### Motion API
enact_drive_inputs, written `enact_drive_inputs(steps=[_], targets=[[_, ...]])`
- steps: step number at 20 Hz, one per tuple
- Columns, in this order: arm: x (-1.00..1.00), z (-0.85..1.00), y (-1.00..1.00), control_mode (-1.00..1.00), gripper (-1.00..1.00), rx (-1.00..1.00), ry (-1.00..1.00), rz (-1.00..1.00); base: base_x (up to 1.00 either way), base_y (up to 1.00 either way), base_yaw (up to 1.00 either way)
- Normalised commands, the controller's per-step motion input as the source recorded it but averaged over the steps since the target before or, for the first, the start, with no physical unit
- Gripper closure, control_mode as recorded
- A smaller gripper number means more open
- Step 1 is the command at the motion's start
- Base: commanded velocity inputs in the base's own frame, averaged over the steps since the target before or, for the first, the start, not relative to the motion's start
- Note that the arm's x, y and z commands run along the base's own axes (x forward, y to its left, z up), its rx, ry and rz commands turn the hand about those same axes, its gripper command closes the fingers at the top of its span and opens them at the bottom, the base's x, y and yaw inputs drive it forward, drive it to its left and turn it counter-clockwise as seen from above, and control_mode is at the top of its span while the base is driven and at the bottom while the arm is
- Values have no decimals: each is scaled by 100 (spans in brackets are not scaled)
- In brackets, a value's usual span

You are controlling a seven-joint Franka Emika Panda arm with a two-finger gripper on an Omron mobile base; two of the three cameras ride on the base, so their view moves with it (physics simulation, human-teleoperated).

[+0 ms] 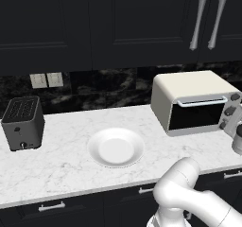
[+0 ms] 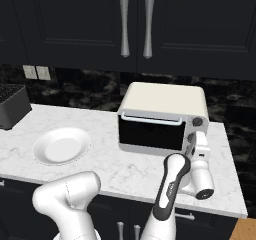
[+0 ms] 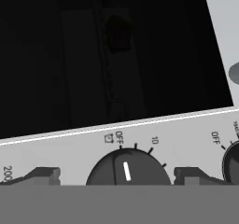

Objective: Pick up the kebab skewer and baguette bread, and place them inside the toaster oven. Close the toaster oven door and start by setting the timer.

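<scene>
Now, stage: toaster oven door (image 2: 151, 132) shut, so timer setting looks next.
Toaster oven (image 1: 191, 98): right back of counter (image 1: 66, 160), door facing the arm.
Fingers (image 3: 116, 177): spread wide, straddling a dark knob (image 3: 126, 169) marked OFF; contact unclear, nothing held.
Plate (image 1: 116, 147): bare, mid-counter.
Skewer, baguette: presumably inside; dark glass hides them.

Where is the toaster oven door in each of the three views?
Left base view: toaster oven door, shut, right of middle.
Right base view: door, middle, facing the camera.
Hand view: its dark glass covers the upper part.
Shared landmark: the knob panel beside the door.
</scene>
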Motion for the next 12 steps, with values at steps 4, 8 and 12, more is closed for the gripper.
enact_drive_inputs(steps=[4,8,12], targets=[[0,9,0,-100,100,-2,0,0,0,0,0],[0,8,0,-100,100,-5,-1,-2,0,0,0],[0,9,0,-100,100,-6,0,-2,0,0,0]])
